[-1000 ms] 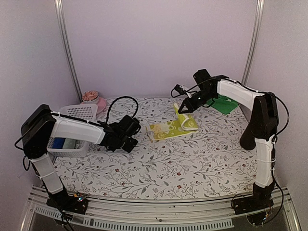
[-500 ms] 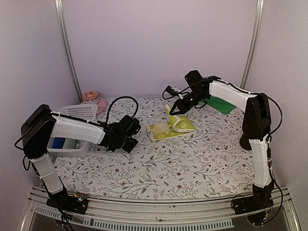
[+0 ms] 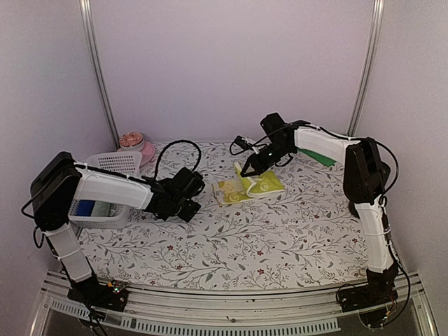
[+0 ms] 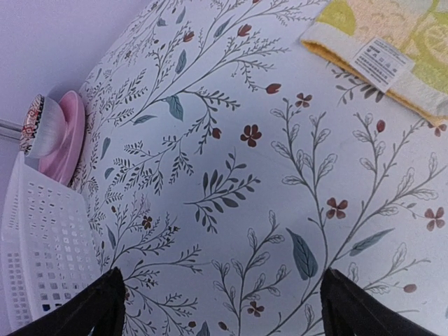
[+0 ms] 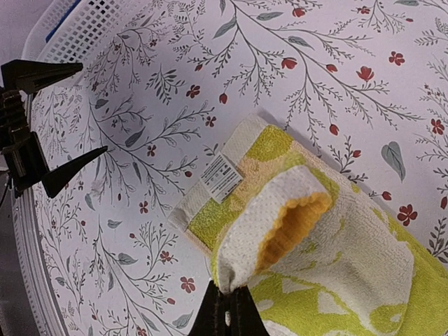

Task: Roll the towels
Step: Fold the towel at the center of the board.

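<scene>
The yellow-lime towel (image 3: pixel 257 186) with pale markings lies mid-table, its right end lifted and folded over toward the left. My right gripper (image 3: pixel 244 170) is shut on that lifted edge; in the right wrist view the towel (image 5: pixel 336 273) curls over above the pinched fingers (image 5: pixel 227 311), with its white label (image 5: pixel 222 175) showing. The plain green towel (image 3: pixel 320 155) lies flat at the back right, mostly hidden behind the right arm. My left gripper (image 3: pixel 190 203) is open and empty, low over the cloth left of the towel; its fingertips (image 4: pixel 105 301) frame bare tablecloth, with the towel's corner (image 4: pixel 392 56) beyond.
A white mesh basket (image 3: pixel 112 175) stands at the left edge, with a pink bowl (image 3: pixel 136 145) behind it. Both show in the left wrist view, basket (image 4: pixel 42 252) and bowl (image 4: pixel 59 133). The flowered tablecloth (image 3: pixel 280 238) covers the table.
My right gripper has carried the towel's lifted end leftward over the rest of the towel, folding it further across. The left arm has not moved.
</scene>
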`<action>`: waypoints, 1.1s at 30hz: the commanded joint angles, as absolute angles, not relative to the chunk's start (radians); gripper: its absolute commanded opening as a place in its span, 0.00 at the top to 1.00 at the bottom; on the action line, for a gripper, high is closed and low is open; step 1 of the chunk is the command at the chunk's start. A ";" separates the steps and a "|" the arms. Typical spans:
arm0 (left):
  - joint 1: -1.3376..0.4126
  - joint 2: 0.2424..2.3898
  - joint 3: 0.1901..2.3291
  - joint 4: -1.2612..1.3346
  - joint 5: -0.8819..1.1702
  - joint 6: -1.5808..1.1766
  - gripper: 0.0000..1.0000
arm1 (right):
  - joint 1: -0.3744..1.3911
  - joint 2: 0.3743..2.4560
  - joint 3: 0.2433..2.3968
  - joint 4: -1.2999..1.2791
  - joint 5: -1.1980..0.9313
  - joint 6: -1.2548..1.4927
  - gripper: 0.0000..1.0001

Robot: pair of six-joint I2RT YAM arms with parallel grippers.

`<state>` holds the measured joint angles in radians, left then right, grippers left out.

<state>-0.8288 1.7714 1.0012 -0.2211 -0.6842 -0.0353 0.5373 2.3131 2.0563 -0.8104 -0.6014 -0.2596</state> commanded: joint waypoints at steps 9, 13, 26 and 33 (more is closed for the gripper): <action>-0.820 1.794 1.011 -0.213 -0.679 -0.048 0.03 | 0.571 2.388 2.095 -0.729 -0.627 -0.224 0.98; -0.819 1.795 1.011 -0.214 -0.676 -0.049 0.03 | 0.581 2.403 2.102 -0.728 -0.629 -0.222 0.98; -0.820 1.805 1.015 -0.218 -0.677 -0.049 0.03 | 0.598 2.423 2.109 -0.695 -0.634 -0.206 0.98; -0.820 1.811 1.019 -0.220 -0.675 -0.049 0.03 | 0.604 2.442 2.114 -0.690 -0.631 -0.204 0.98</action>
<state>-0.8288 1.7924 1.0016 -0.2218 -0.6830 -0.0380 0.5926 2.4077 2.0884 -0.7101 -0.6132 -0.2142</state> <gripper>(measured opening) 0.973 0.024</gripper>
